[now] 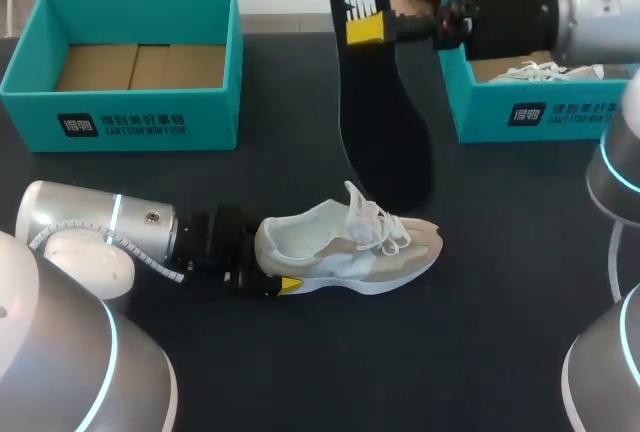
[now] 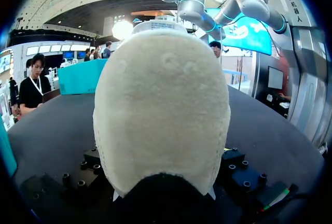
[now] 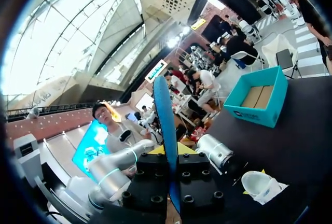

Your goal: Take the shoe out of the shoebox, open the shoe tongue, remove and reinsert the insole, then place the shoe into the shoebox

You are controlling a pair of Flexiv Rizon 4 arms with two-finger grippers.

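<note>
Cream lace-up sneaker [image 1: 345, 247]: your left gripper [image 1: 270, 279] clamps its heel steady. Black foam insole [image 1: 385, 122]: right gripper [image 1: 385, 27] pinches it, for reinsertion.

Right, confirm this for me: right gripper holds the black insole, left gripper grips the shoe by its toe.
Not quite. In the head view the left gripper grips the shoe by its heel, not its toe. The right gripper does hold the black insole.

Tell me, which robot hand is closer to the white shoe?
Left. The left gripper holds the shoe by its heel. The right gripper is farther back, holding the black insole upright beyond the shoe.
</note>
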